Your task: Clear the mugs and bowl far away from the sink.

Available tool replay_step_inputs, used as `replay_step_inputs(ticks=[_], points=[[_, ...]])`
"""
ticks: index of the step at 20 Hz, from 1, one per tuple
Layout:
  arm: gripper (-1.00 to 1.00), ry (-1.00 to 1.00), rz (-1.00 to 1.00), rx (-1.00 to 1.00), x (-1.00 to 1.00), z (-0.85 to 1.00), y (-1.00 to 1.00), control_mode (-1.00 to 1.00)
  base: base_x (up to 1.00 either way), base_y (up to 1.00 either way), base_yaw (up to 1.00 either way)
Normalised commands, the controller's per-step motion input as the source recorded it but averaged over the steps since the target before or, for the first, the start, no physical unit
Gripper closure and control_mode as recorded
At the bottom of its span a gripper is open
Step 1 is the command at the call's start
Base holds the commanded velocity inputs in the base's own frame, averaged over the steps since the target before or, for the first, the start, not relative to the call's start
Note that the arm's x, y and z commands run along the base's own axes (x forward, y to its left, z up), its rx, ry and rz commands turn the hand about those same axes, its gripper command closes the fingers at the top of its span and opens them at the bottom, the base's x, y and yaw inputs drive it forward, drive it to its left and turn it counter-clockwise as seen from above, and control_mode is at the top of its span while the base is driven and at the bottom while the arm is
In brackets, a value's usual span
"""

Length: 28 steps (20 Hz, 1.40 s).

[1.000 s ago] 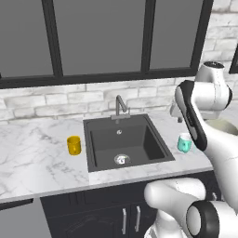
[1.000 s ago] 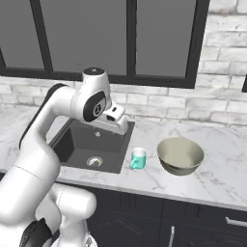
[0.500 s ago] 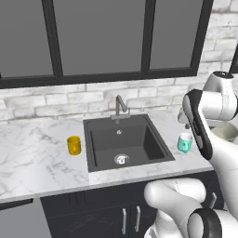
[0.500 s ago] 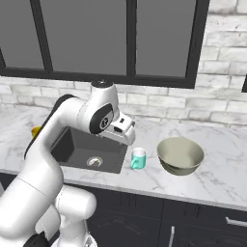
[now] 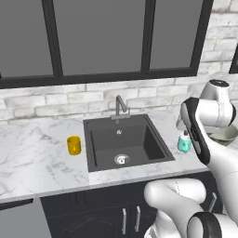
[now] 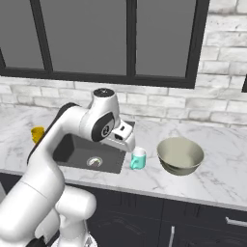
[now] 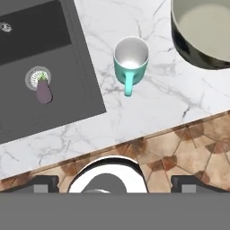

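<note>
The teal mug (image 7: pixel 131 58) stands upright on the marble counter between the black sink (image 7: pixel 40 63) and the olive-beige bowl (image 7: pixel 202 31), its handle pointing to the counter's front edge. My gripper (image 7: pixel 115 183) hangs open above it, fingertips (image 7: pixel 42 183) far apart and holding nothing. From the right base view the gripper (image 6: pixel 128 144) hovers just left of and above the teal mug (image 6: pixel 138 158), with the bowl (image 6: pixel 180 155) to its right. The yellow mug (image 5: pixel 73 145) stands left of the sink (image 5: pixel 125 142). My arm partly hides the bowl (image 5: pixel 225 135).
A small purple eggplant (image 7: pixel 43 92) lies in the basin by the round drain (image 7: pixel 37 77). A grey faucet (image 5: pixel 120 106) rises behind the sink, in front of a brick wall. The counter's front edge (image 7: pixel 134 134) runs close below the teal mug.
The hand has swung down and to the right, ending just over the teal mug. The jaws stayed open. Mugs and bowl have not moved.
</note>
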Motion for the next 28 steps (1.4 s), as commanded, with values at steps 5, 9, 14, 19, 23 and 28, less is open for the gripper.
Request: replay_step_inputs(ticks=[5, 9, 14, 19, 23, 28], points=[[-1.0, 0.01, 0.0, 0.0, 0.0, -0.34, -0.06, -1.0, 0.0, 0.0, 0.0], [-1.0, 0.0, -0.03, 0.0, 0.01, -0.28, -0.2, -1.0, 0.0, 0.0, 0.0], [-1.0, 0.0, -0.02, 0.0, 0.15, -0.23, -0.22, -1.0, 0.0, 0.0, 0.0], [-1.0, 0.01, 0.0, -0.01, 0.36, -0.22, -0.08, -1.0, 0.0, 0.0, 0.0], [-1.0, 0.0, 0.01, -0.04, 0.28, -0.32, -0.07, -1.0, 0.0, 0.0, 0.0], [-1.0, 0.0, 0.02, -0.02, 0.19, -0.37, -0.17, -1.0, 0.0, 0.0, 0.0]])
